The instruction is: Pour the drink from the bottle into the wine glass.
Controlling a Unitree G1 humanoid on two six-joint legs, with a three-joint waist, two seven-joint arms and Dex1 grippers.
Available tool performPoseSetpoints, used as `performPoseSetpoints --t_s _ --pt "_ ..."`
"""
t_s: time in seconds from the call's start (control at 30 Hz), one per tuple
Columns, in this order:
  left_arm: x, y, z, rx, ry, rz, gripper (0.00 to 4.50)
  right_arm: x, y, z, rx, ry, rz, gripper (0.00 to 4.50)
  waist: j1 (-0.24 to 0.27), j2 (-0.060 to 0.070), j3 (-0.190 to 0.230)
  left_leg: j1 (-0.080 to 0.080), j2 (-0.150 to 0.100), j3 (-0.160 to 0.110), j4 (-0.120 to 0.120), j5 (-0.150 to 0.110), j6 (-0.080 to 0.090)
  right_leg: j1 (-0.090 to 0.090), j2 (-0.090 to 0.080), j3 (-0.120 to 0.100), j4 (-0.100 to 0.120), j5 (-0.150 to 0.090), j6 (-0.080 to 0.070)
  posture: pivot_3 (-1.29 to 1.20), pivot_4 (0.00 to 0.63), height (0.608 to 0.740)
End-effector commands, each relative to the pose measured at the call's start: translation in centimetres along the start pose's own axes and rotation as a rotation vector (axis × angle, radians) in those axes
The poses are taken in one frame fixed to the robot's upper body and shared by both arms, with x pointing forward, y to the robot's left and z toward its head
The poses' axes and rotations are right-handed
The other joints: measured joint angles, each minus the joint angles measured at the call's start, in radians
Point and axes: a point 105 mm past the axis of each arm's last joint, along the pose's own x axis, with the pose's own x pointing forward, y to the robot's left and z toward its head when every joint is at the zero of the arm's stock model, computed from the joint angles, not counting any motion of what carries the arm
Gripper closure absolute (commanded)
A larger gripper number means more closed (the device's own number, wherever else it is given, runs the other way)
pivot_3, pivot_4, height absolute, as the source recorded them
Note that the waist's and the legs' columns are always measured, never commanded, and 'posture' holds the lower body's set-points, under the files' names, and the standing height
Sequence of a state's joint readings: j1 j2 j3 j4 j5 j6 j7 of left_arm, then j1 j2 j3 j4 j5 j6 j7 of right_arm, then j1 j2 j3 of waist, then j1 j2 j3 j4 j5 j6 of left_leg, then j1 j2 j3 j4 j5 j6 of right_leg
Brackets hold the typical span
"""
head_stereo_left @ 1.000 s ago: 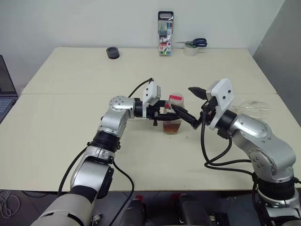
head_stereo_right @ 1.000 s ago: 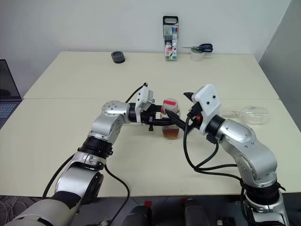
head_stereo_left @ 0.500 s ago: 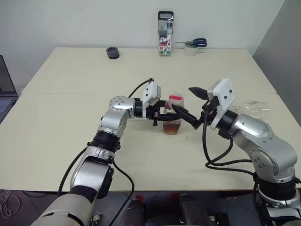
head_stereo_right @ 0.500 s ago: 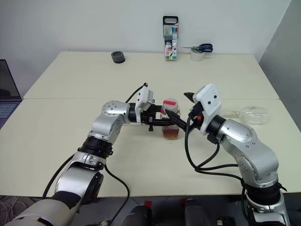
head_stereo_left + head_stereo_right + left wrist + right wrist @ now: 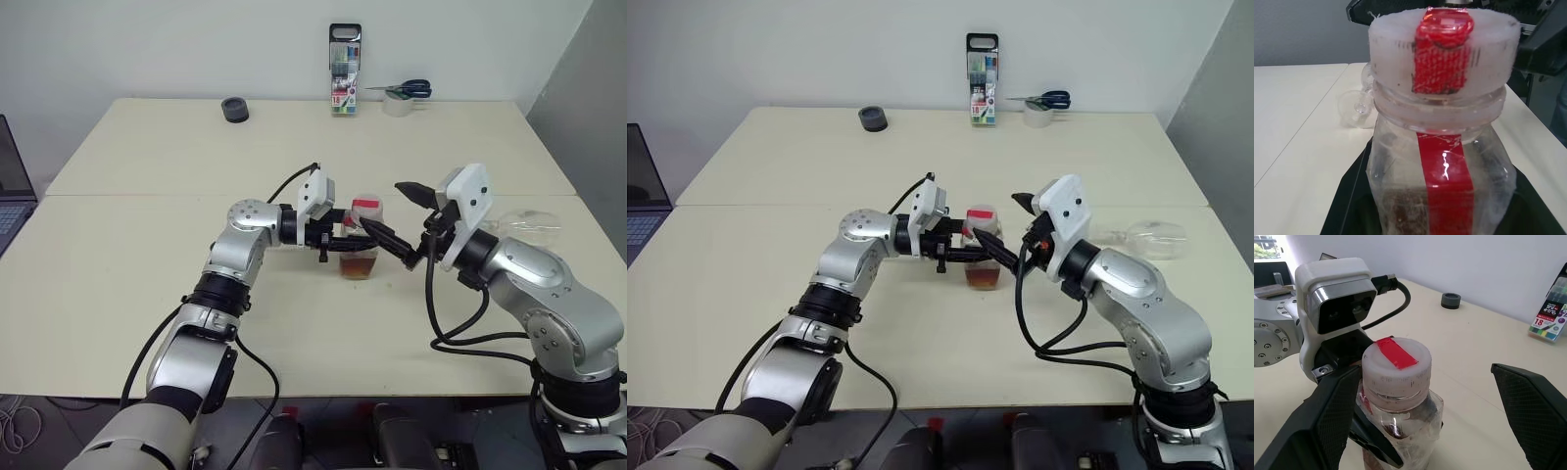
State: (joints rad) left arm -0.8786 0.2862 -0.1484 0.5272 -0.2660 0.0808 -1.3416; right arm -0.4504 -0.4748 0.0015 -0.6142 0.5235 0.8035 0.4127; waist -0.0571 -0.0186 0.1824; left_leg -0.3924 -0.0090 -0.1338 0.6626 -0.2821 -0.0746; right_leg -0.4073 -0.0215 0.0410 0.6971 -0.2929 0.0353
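Head views: the bottle (image 5: 360, 240) is seen standing on the table (image 5: 147, 255) near its middle, clamped at the body by the left gripper (image 5: 343, 238), with the drink (image 5: 984, 275) low inside. The right gripper (image 5: 402, 221) is held with its jaws spread wide around the cap (image 5: 980, 212), empty. The wine glass (image 5: 524, 224) is seen lying on its side at the right edge, behind the right arm and well apart from the bottle. Nothing has shifted over the last second; both arms have kept their stations, so the cap seems not yet tackled.

Left wrist view: the bottle is shown close up, capped, red label strip (image 5: 1445, 186) facing the camera.

Right wrist view: the cap is framed between the two spread fingers (image 5: 1530, 404), neither plainly touching it. Uncapping and righting the glass are judged outstanding.
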Motion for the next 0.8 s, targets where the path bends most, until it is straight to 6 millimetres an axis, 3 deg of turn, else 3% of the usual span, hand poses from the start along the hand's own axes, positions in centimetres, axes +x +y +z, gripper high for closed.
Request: performPoseSetpoints --t_s 0.03,0.57,0.8 --pt "0.0 0.1 1.3 0.044 -0.028 -0.003 2.74 -0.7 -0.2 1.2 -0.036 -0.038 -0.016 0.0 0.0 0.0 0.0 0.0 0.0 0.0 0.0 0.0 0.0 0.0 0.0 0.0 0.0 0.0 0.0 0.0 0.15 0.74" --pt "0.0 0.1 1.1 0.04 -0.031 0.001 2.74 -0.9 1.9 1.8 0.012 -0.042 0.102 0.0 0.0 0.0 0.0 0.0 0.0 0.0 0.0 -0.001 0.003 0.0 0.0 0.0 0.0 0.0 0.0 0.0 0.15 0.74" --pt "0.1 0.1 1.1 0.04 -0.033 0.001 2.74 0.1 1.0 1.4 0.001 -0.013 0.079 0.0 0.0 0.0 0.0 0.0 0.0 0.0 0.0 -0.001 0.003 0.0 0.0 0.0 0.0 0.0 0.0 0.0 0.15 0.74"
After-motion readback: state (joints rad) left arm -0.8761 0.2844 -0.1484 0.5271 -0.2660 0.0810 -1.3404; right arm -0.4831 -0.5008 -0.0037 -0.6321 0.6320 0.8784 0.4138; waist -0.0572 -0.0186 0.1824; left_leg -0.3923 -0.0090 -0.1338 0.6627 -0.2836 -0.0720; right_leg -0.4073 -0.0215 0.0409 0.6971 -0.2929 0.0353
